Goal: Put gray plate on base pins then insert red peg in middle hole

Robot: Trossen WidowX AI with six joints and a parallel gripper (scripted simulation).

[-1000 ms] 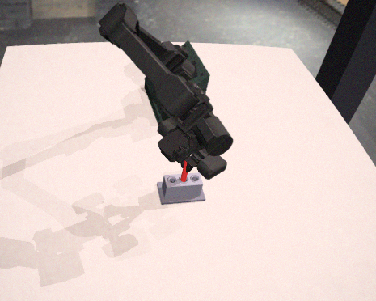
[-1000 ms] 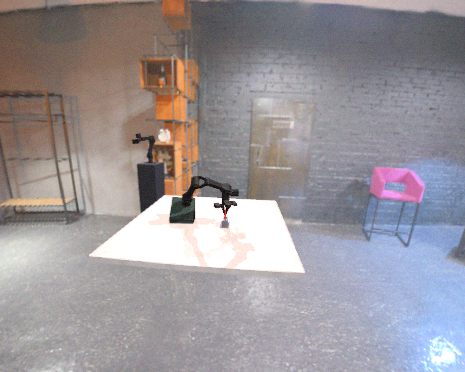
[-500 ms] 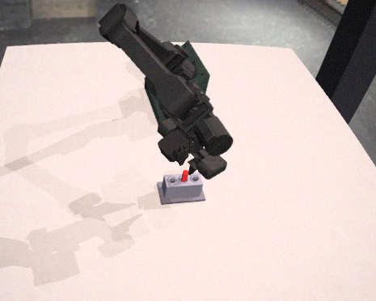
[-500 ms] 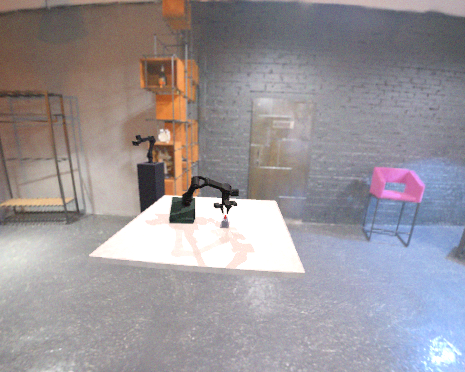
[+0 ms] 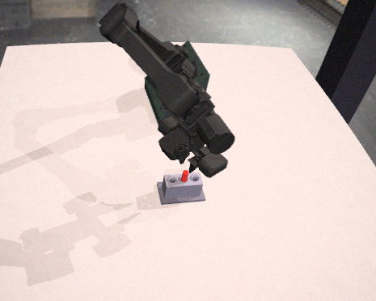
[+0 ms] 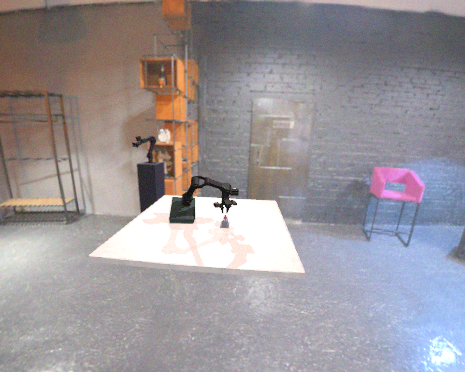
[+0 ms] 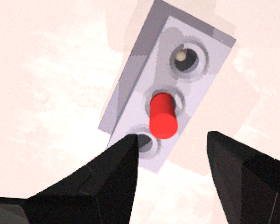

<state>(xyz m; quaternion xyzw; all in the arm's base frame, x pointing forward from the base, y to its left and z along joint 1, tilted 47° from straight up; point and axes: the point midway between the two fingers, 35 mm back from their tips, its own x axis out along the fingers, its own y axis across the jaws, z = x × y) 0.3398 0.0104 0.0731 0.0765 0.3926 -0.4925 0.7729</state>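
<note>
The gray plate (image 5: 183, 192) (image 7: 193, 90) lies flat as a block on the thin base (image 5: 161, 196). It has three holes in a row; a pale pin tip shows inside one outer hole in the wrist view. The red peg (image 5: 184, 176) (image 6: 225, 217) (image 7: 163, 117) stands in the plate's middle hole, with its upper part sticking out above the top face and leaning slightly in the top view. My gripper (image 5: 187, 167) (image 7: 172, 142) is open and empty just above the peg, with a finger on each side and clear of it. The peg's lower end is hidden in the hole.
The white table (image 5: 270, 226) (image 6: 149, 250) carries the arm's dark green mount (image 5: 201, 66) (image 6: 182, 212) behind the plate and base. A dark post (image 5: 351, 61) rises beyond the table's right edge in the top view. The arm's shadows fall across the table.
</note>
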